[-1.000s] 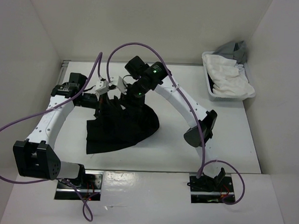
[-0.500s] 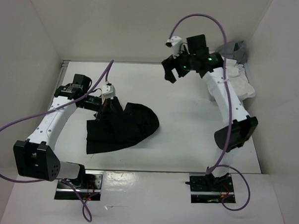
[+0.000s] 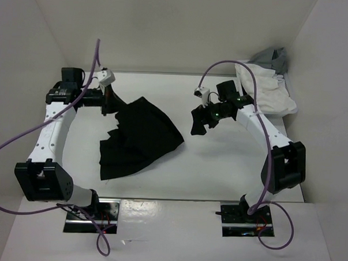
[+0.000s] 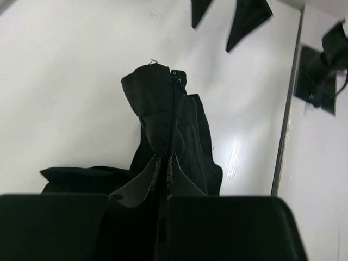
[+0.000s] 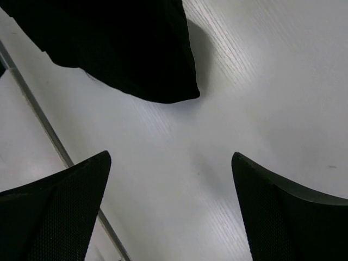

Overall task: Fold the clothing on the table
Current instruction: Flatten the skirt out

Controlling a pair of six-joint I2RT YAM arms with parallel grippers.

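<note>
**Near edge.** The hem side of the black skirt (image 3: 142, 138) lies on the table (image 3: 218, 173), left of centre, with its nearest corner toward the left arm's base. The cloth is rumpled. Layers overlap along its left side, and the right side comes to a pointed corner.

**Mid-table, right.** The right gripper (image 3: 198, 121) hovers just beside the skirt's right edge, apart from it. In the wrist view the jaws are spread wide with nothing between them. Bare table lies below, and the skirt's edge (image 5: 119, 49) is just ahead.

**Farther, left.** The left gripper (image 3: 110, 100) is clamped tight on the skirt's far-left corner. The wrist view shows fabric pinched in the jaws and a zip (image 4: 174, 109) running into the grip, so this is probably the waistband end. That corner looks raised, with the rest draping down to the table.

**Far right corner.** A white cloth (image 3: 267, 91) and a grey cloth (image 3: 272, 55) sit well apart from the work. Neither is part of the task.

**Judgement.** The skirt is being spread flat ahead of a fold, and no fold is made yet.
- The right gripper should take the far edge opposite the left's hold.
- It should pinch the edge only, not a bunch of layers.
- Both should then draw apart, staying low so the hem settles flat.

**Risks.**
- If the left pulls alone, the whole skirt will likely drag sideways.
- A deep pinch would trap creases in the soft fabric.
</note>
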